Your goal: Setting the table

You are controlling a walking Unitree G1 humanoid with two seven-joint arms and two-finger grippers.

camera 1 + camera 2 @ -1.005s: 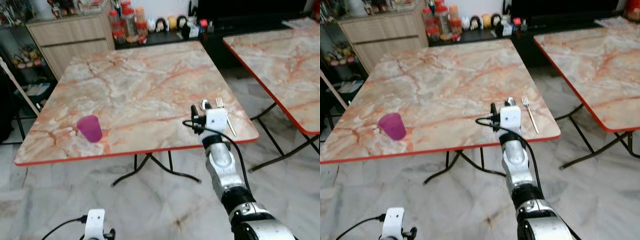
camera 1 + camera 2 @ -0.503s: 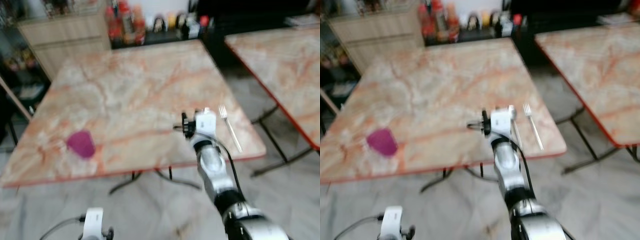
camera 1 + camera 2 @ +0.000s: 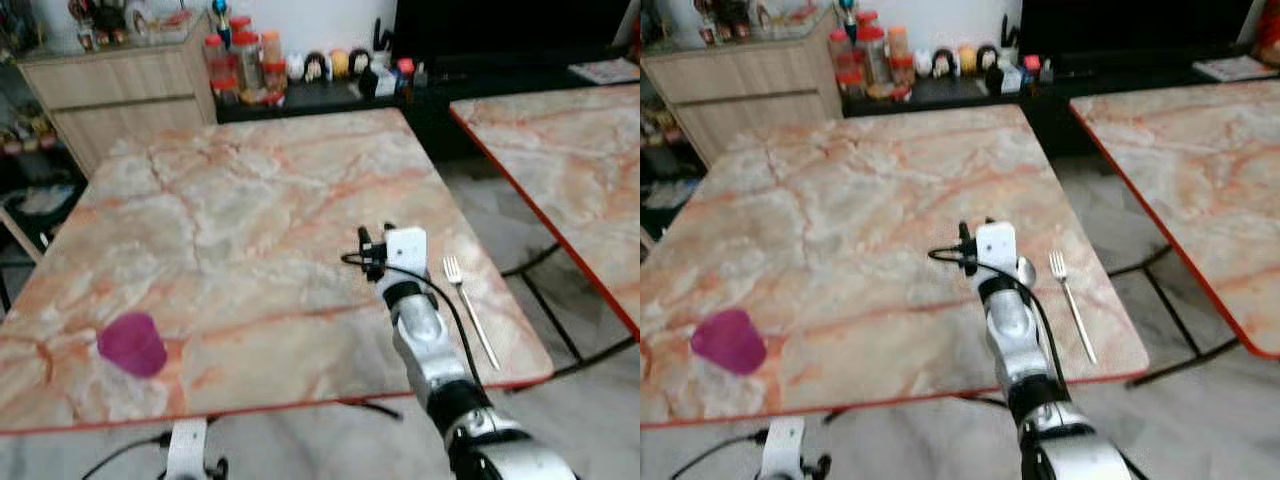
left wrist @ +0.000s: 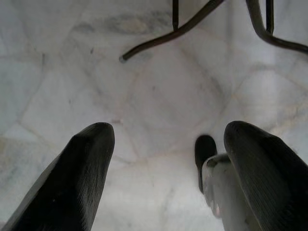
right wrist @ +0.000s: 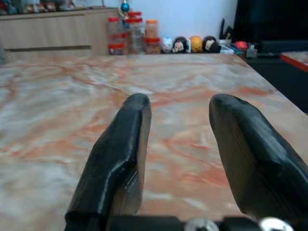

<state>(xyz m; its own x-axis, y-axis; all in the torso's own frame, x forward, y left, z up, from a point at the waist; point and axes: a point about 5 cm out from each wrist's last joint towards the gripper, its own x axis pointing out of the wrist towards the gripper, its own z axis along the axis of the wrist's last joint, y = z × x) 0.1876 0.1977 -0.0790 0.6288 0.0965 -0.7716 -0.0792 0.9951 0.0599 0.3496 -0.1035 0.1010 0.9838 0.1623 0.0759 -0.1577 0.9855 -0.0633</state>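
A pink cup [image 3: 131, 344] stands near the front left of the marble table [image 3: 250, 200]. A fork [image 3: 468, 306] lies near the table's front right corner, and a spoon [image 3: 1025, 270] lies just left of it, partly hidden behind my right wrist [image 3: 404, 250]. My right gripper [image 5: 175, 103] hovers low over the tabletop just left of the cutlery, open, with nothing between its fingers [image 5: 125, 144]. My left gripper [image 4: 168, 134] hangs low in front of the table, open over the floor, holding nothing.
A second marble table [image 3: 560, 130] stands to the right across a narrow gap. Behind are a wooden cabinet [image 3: 110, 80] and a low black shelf with jars and figurines [image 3: 300, 68]. Black table legs [image 4: 192, 24] cross the tiled floor.
The camera has moved closer to the table, so the cup and cutlery sit lower in view. My right gripper now stands a little left of the fork rather than over the cutlery.
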